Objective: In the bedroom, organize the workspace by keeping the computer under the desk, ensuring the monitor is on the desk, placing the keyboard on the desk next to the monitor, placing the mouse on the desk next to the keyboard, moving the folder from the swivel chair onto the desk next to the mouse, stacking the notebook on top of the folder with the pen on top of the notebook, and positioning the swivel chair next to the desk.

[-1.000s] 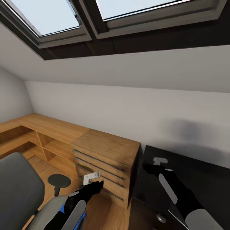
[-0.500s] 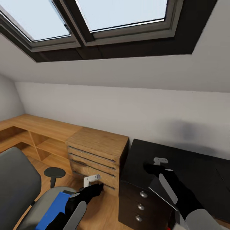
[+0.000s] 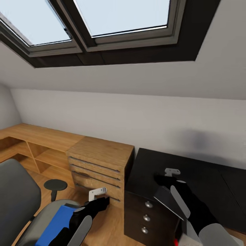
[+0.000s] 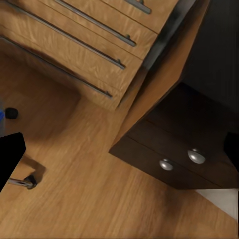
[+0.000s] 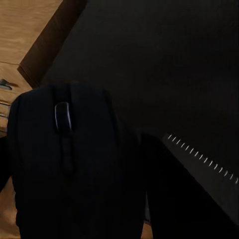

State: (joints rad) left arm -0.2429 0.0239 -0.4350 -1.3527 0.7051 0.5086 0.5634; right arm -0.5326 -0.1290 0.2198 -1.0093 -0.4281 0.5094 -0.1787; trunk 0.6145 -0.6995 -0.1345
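**Mouse held above the black counter**

The right gripper [image 3: 160, 180] is clamped on the smooth, rounded black mouse [image 5: 64, 159] (scroll wheel facing the wrist camera), with the matte black counter [image 3: 205, 184] just beneath. Whether the left gripper [image 3: 104, 200] is open or closed I cannot tell; the blue folder [image 3: 56, 223] lies behind it on the grey swivel chair [image 3: 17, 198].

Black mouse [image 5: 64, 159] above dark desk [image 5: 164, 64]

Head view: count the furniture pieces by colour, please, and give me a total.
Wooden: 2, drawer chest and low shelf unit
Black: 1, desk
Grey: 1, swivel chair
Total: 4
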